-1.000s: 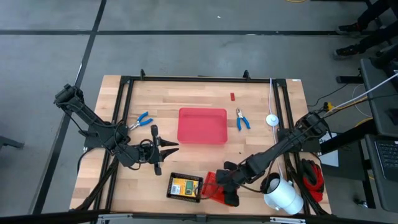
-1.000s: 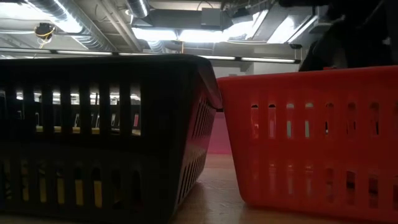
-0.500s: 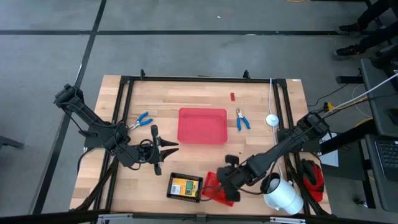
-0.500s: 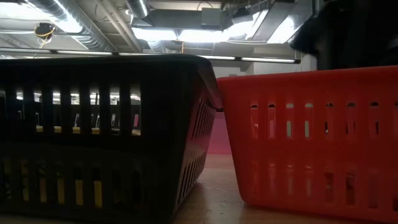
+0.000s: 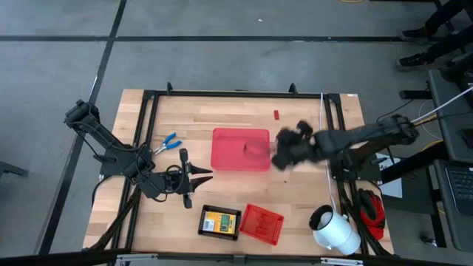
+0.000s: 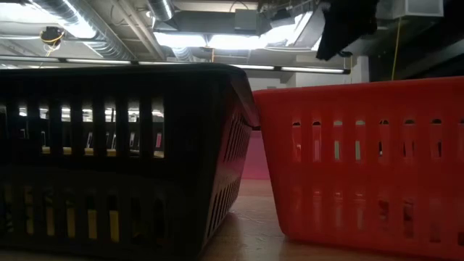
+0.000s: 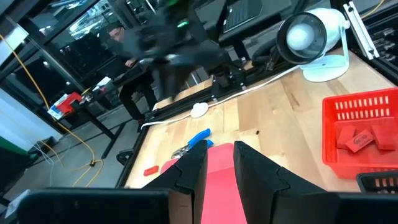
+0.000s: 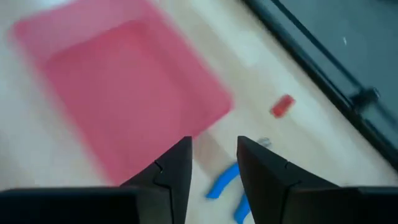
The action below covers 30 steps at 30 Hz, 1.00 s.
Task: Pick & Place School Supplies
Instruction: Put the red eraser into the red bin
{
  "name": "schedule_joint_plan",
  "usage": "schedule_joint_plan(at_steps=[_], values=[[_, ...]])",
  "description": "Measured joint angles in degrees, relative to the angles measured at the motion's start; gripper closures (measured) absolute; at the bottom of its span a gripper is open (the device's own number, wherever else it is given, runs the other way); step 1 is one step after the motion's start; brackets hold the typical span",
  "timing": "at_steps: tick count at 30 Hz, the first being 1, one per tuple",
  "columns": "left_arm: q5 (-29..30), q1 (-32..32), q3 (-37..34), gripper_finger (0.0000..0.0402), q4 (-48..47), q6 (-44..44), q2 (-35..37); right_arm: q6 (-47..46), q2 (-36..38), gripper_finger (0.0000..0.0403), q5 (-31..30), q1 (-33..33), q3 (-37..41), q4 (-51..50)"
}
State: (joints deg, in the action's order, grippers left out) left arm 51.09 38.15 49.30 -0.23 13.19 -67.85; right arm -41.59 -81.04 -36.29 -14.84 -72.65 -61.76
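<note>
My right gripper (image 5: pixel 283 153) hangs open above the table, just right of the large red tray (image 5: pixel 238 150). Its wrist view looks down on blue plier handles (image 8: pixel 225 184) and a tiny red block (image 8: pixel 283 105) lying on the wood. That block (image 5: pixel 277 114) lies near the far edge. My left gripper (image 5: pixel 198 177) waits open, high over the table's left half. A second pair of blue-handled pliers (image 5: pixel 169 142) lies flat to its far left. A yellow-and-green card box (image 5: pixel 218 222) lies in the black tray. Red blocks (image 7: pixel 357 138) sit in the red mesh basket (image 5: pixel 262 223).
A white lamp-like device (image 5: pixel 336 230) stands at the near right corner. A white cable (image 5: pixel 322 107) runs along the right rail. A black frame borders the table. In the low view, the black tray (image 6: pixel 116 159) and red basket (image 6: pixel 366 163) fill the picture.
My right gripper has risen from over the red mesh basket at the near edge. It has swung toward the far edge and now hangs beside the red tray's right side, over the pliers. The basket stays where it was.
</note>
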Motion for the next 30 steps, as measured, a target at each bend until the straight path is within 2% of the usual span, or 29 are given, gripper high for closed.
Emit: schedule_joint_plan(at_steps=[3,6,8,11,18,26,30], values=[[0.0,0.0,0.0,0.0325,0.0,0.0,0.0,2.0,5.0,0.0272,4.5,9.0,5.7,8.9],[0.9,0.0,0.0,0.0325,0.0,-1.0,0.0,8.6,7.5,0.0272,17.2,18.1,10.8,21.0],[3.8,0.0,0.0,0.0325,-0.7,-1.7,0.0,12.6,7.2,0.0272,26.0,23.6,12.7,25.6],[5.6,-0.6,0.0,0.0325,-7.9,-6.1,0.0,16.9,5.6,0.0272,32.6,30.2,13.4,27.9],[9.2,-4.7,0.0,0.0325,-27.5,-24.8,0.3,18.0,-0.1,0.0272,37.5,42.1,14.6,27.6],[9.2,-7.7,-2.6,0.0325,-28.0,-28.4,0.5,19.4,-10.0,0.0272,40.2,49.6,14.7,31.7],[8.0,-8.3,-2.7,0.0325,-27.8,-28.5,0.5,19.6,-14.0,0.0272,39.6,51.9,14.7,31.6]])
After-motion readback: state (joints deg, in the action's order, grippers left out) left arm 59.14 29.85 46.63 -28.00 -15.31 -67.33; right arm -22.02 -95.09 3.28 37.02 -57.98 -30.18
